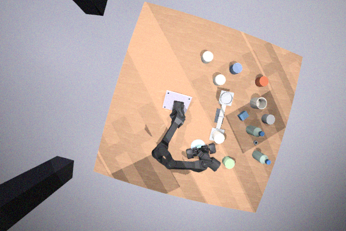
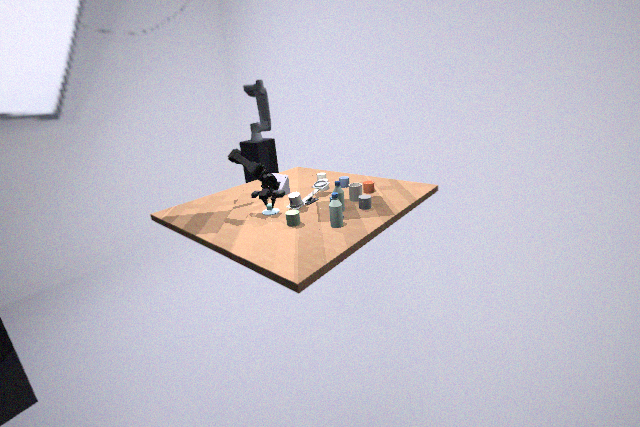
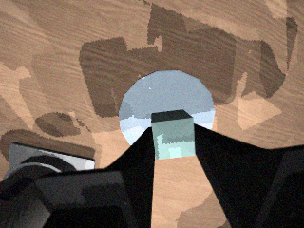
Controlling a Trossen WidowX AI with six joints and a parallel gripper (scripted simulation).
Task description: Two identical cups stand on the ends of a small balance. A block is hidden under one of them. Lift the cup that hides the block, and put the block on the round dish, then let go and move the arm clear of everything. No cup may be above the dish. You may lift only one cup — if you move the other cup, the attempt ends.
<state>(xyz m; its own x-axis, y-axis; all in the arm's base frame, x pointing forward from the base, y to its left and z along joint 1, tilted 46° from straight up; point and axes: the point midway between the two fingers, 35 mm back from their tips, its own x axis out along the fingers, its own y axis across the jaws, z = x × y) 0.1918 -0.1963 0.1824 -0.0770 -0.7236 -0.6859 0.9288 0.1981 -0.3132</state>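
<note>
Wooden table (image 1: 139,83) carries the round dish (image 3: 166,95); gripper (image 3: 173,142) clenched on the pale block (image 3: 174,135), which hangs over the dish's near edge; release lies straight below

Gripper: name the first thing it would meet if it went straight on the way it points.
The round dish. The gripper, shut on the pale green block, points down at it; the block would likely touch first, though the gap is unclear.

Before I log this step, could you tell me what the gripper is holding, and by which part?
The gripper is shut on a small pale-green cube, pinched by two opposite side faces.
</note>
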